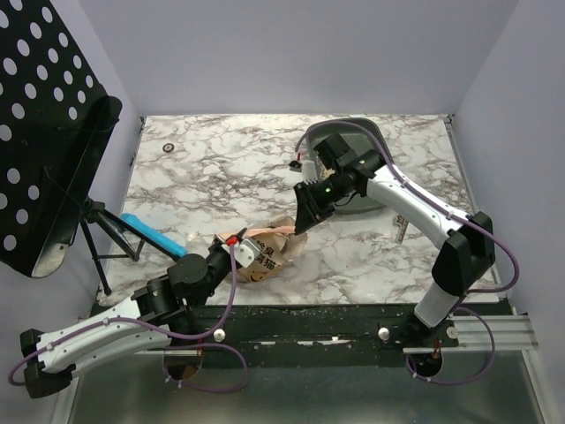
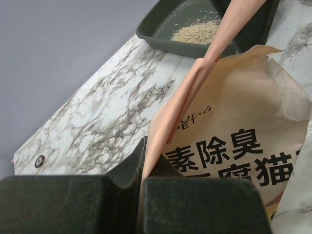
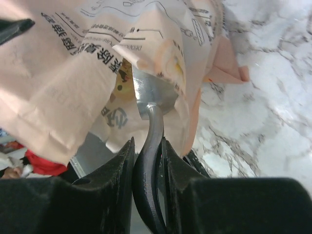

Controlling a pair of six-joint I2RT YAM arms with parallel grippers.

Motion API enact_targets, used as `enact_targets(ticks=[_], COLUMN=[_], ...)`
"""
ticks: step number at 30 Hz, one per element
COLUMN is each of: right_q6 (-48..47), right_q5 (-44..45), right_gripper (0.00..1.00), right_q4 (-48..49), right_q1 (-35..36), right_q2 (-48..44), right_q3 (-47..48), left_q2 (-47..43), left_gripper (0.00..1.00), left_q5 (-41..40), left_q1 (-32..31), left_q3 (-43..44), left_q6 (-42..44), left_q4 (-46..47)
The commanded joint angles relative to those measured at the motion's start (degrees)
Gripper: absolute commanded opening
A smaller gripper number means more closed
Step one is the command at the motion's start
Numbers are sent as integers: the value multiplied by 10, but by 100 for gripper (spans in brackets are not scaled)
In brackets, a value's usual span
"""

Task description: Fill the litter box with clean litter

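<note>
Left jaws pinch the bag [image 2: 229,146], right jaws clench the scoop [image 3: 155,97]; litter box [image 2: 170,19] lies well beyond

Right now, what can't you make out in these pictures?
The scoop: right wrist view, its front sits inside the bag, so any load is hidden.
The litter box: top view, the right arm covers most of it.
The litter: left wrist view, the bag's flap hides the pile's right end.

The table [image 1: 221,172] looks glossy marble, the bag [image 2: 234,126] creased matt paper, the scoop [image 3: 155,92] metal, the litter box [image 2: 163,22] plastic.
</note>
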Motion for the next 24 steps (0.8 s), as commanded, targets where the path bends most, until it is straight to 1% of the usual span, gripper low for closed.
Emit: enact_targets(ticks=[1,8,12,15,20,24], right_q6=[26,108,172,212,241,321], right_q5=[-84,-186,-228,-240,-227,-241], right_gripper=[0,0,0,0,0,0], right_q4=[67,270,403,484,531,651], right_q1=[11,11,11,11,7,-7], right_q2=[51,60,45,28,-17,-61], right_q3=[-33,-142,-201,-232,-267,-330], left_q2=[-1,-12,-9,-8,-13,-14], left_gripper=[0,0,0,0,0,0], left_q5=[51,54,56,57,61,65], left_q1=[-4,-4,-4,-4,-4,-4], left_q3=[21,17,17,16,11,9], left_q6=[-17,-14,-13,-12,-9,-7], left_q4=[67,66,66,66,66,65])
